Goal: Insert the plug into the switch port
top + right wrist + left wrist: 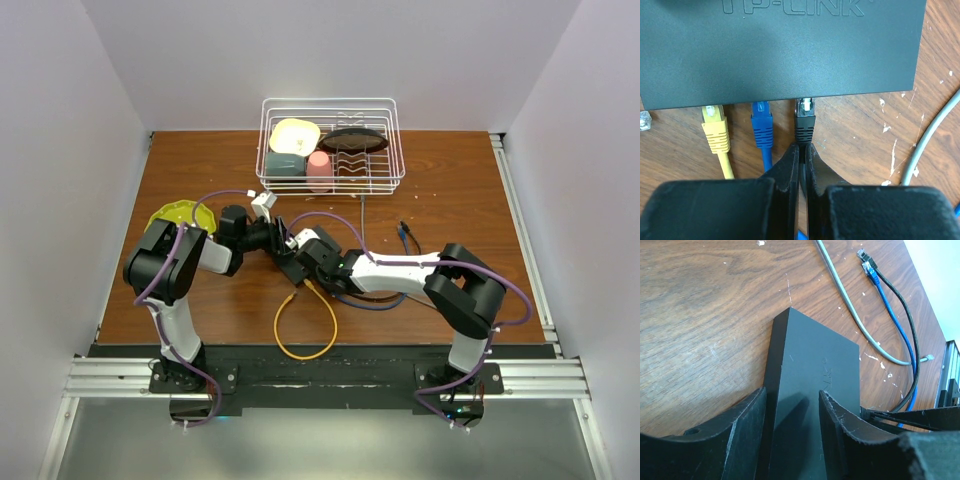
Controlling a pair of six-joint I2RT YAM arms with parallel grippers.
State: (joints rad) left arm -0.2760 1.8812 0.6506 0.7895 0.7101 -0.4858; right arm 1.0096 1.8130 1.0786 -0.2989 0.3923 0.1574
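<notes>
The dark grey switch box (780, 50) lies flat on the wood table; it also shows in the top view (293, 264). A yellow plug (715, 131), a blue plug (762, 127) and a black plug (805, 122) meet its near narrow edge side by side. My right gripper (802, 148) is shut on the black cable just behind the black plug. The plug's tip is at the port edge; its depth cannot be told. My left gripper (792, 392) has its jaws apart astride the box's (810, 370) other end, one finger beside the side face, one over the top.
A loose grey cable (855, 315) and loose blue (871, 270) and black (861, 254) plug ends lie right of the box. An orange cable loop (305, 330) lies near the front edge. A white wire dish rack (395, 140) stands at the back. A yellow-green plate (170, 215) lies left.
</notes>
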